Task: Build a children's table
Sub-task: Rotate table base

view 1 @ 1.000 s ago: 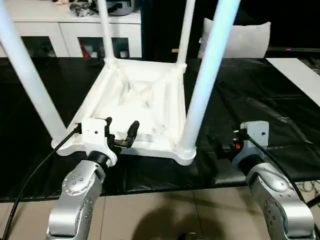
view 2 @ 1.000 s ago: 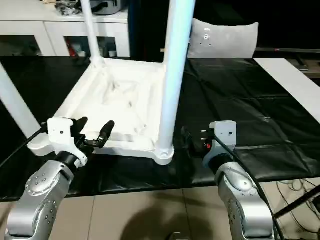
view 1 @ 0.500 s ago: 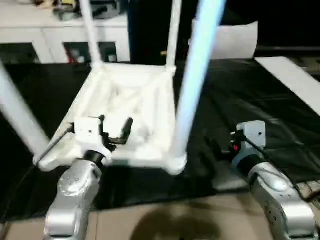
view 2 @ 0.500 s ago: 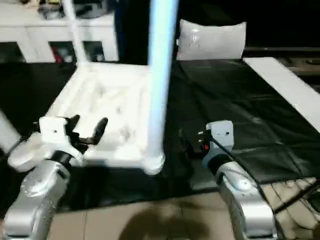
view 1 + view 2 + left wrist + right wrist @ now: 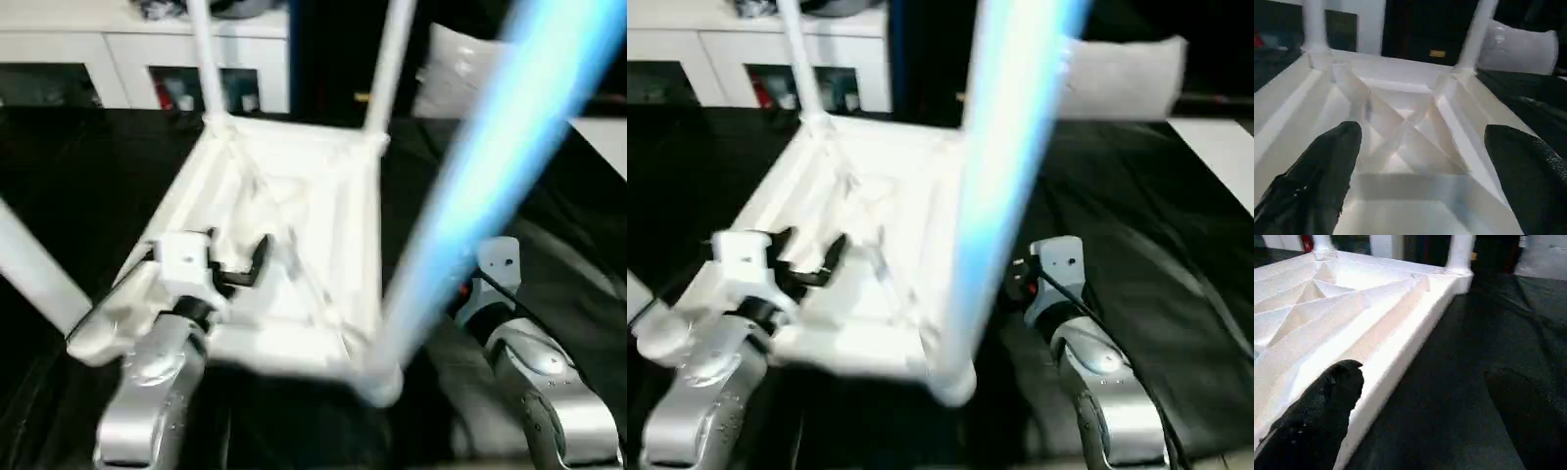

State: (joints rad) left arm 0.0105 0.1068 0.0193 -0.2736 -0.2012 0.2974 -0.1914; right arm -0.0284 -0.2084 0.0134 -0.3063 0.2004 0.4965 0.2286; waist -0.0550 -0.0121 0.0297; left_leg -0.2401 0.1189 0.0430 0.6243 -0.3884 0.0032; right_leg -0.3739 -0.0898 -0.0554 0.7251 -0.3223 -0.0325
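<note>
The children's table lies upside down on the black mat, with the ribbed underside of its white top (image 5: 294,196) facing up. Four white legs stand in the corner sockets. The near right leg (image 5: 490,166) rises close in front of me, and the far left leg (image 5: 201,49) stands at the back. My left gripper (image 5: 237,251) is open above the near left part of the underside, holding nothing; its black fingers (image 5: 1327,161) frame the diagonal ribs (image 5: 1400,127). My right gripper (image 5: 1425,372) is open low over the mat, beside the top's right rim (image 5: 1400,333).
The black mat (image 5: 78,166) covers the work surface around the table. At the back are white cabinets (image 5: 98,59) and, to the right, a grey cushion (image 5: 460,69). A white board (image 5: 1225,147) lies at the far right.
The whole picture has shifted and tilted, with the table now larger and nearer. My left gripper reaches a little farther in over the underside. Both grippers stay open.
</note>
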